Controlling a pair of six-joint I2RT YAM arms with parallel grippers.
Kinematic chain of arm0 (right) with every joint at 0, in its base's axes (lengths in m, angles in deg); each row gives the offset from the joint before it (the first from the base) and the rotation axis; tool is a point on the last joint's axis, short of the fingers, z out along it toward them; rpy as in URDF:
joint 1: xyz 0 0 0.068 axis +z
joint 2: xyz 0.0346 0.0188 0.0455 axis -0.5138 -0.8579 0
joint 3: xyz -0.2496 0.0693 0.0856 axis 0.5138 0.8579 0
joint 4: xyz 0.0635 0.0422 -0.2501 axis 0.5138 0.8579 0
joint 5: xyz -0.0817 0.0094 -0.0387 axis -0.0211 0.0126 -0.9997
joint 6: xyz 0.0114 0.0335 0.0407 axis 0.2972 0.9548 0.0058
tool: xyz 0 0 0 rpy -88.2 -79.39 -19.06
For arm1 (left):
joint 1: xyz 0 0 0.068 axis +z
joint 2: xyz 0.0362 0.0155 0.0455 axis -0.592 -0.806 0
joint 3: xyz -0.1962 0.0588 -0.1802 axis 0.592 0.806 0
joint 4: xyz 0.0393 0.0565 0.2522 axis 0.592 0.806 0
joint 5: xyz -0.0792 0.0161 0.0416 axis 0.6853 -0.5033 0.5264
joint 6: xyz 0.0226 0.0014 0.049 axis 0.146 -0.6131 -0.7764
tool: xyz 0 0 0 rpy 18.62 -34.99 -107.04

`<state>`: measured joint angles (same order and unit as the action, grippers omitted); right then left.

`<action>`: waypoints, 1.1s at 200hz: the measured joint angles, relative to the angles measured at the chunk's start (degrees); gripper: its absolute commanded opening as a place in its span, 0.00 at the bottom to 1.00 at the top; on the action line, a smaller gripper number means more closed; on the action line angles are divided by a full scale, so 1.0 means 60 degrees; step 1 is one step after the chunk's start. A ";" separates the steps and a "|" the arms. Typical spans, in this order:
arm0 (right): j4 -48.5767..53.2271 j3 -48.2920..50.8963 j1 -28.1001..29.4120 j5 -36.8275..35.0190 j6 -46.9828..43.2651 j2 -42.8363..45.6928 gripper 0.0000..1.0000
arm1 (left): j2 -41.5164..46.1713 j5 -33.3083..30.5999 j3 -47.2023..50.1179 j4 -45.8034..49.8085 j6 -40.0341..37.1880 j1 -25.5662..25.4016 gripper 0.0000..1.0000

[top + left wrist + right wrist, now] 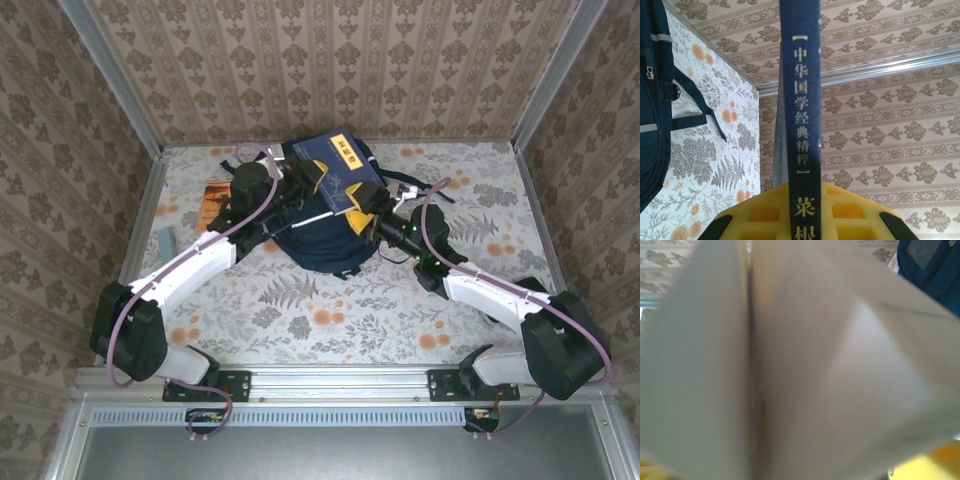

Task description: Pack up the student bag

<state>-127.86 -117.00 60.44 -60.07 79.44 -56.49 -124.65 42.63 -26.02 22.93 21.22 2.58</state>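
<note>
**Book at the bag, not yet inside**

Looks like an early stage of the packing. Finds the student bag (322, 245) lying mid-table (330, 320), toward the far wall, between the two arms. Holds a navy book (338, 165) with gold lettering tilted over the bag's far end, well above the fabric. No corner inside an opening yet.

Grips that book by the spine with the left gripper (312, 178), yellow fingers (760, 210) closed hard on either side of the cover in the left wrist view. Reaches in from the other side with the right gripper (362, 210), right at the book's near edge. Shows white pages (800, 370) pressed up close in the right wrist view, with yellow fingers (946, 456) set well apart at the frame's lower corners. Not yet clamped on the pages, merely around them.

Counts as done, at most: book up off the table and at the bag.

Left to do, by this reading:
- getting the book fully inside
- fetching an orange-brown book (214, 205) close beside the bag and a pale slim item (167, 240) near the left wall, if meant for packing
- probably closing the bag afterwards
</note>
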 measured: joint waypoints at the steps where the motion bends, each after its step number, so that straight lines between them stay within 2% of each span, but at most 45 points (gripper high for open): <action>1: -0.0015 0.0000 0.0000 -0.0007 0.0018 0.0000 0.73 | 0.0000 0.0004 0.0004 -0.0004 0.0007 0.0000 0.09; 71: -0.0350 -0.0022 0.0000 -0.0444 -0.0047 -0.0015 0.34 | -0.0015 -0.0044 0.0277 -0.0098 0.0262 0.0007 0.09; 86: -0.0321 -0.0022 0.0000 -0.0477 -0.0069 -0.0015 0.25 | -0.0015 -0.0066 0.0313 -0.0109 0.0328 0.0007 0.12; 102: -0.0208 -0.0022 0.0000 -0.0499 -0.0073 -0.0011 0.16 | -0.0015 -0.0073 0.0321 -0.0095 0.0361 0.0007 0.25; 120: 0.0186 -0.0022 0.0000 -0.0535 -0.0401 0.0102 0.08 | -0.0015 -0.0066 0.0321 0.0106 0.0182 0.0029 0.47; 136: 0.1005 -0.0022 0.0000 -0.0688 -0.0841 0.0415 0.04 | 0.0000 -0.0066 0.0310 0.0601 -0.0058 0.0087 0.63; 171: 0.3588 -0.0022 -0.0142 -0.1191 -0.2306 0.1847 0.02 | -0.0062 -0.0193 -0.0328 0.3337 -0.1945 0.0324 0.74; 189: 0.4947 -0.0018 -0.0477 -0.1468 -0.3042 0.2739 0.02 | -0.0342 -0.0401 -0.1166 0.4860 -0.3333 0.0331 0.76; 220: 0.6947 0.0109 -0.1399 -0.1792 -0.3985 0.4113 0.02 | -0.1002 -0.0601 -0.2269 0.6462 -0.5701 0.0306 0.77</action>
<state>-86.18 -116.34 52.04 -70.83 55.53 -31.82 -130.66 39.02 -39.64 61.70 -12.98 4.42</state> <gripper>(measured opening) 0.130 0.763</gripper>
